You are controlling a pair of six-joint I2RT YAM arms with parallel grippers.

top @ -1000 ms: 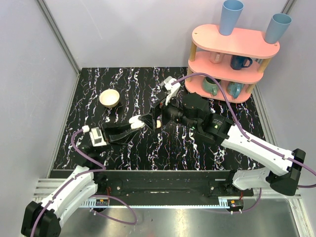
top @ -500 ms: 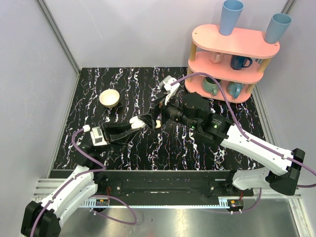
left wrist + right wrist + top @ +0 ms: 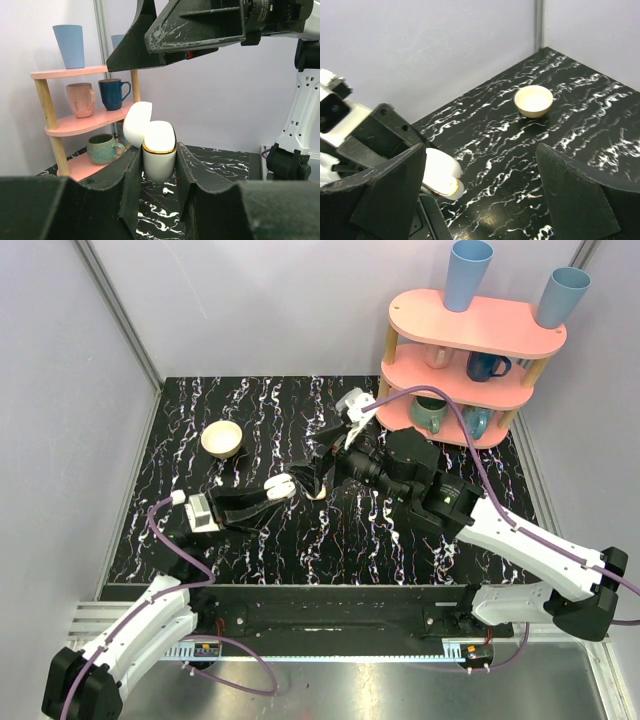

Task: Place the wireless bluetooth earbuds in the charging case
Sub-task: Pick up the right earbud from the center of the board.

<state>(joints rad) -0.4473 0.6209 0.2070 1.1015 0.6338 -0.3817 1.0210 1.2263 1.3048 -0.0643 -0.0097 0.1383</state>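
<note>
Charging case (image 3: 159,152), one, lid up, held by left pincer (image 3: 158,172); one earbud (image 3: 167,190) on table (image 3: 220,160) beneath; right pincer (image 3: 480,155) wide.

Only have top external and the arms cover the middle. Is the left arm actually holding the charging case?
Observer: Yes. The left wrist view shows the charging case upright between the jaws of the left gripper, lid tipped back.
Operator: Any earbuds loose?
Observer: One earbud lies on the table just beyond the case.
Operator: Right arm carrying anything?
Observer: No. In the right wrist view, the right gripper has its jaws wide apart with nothing between them.
</note>
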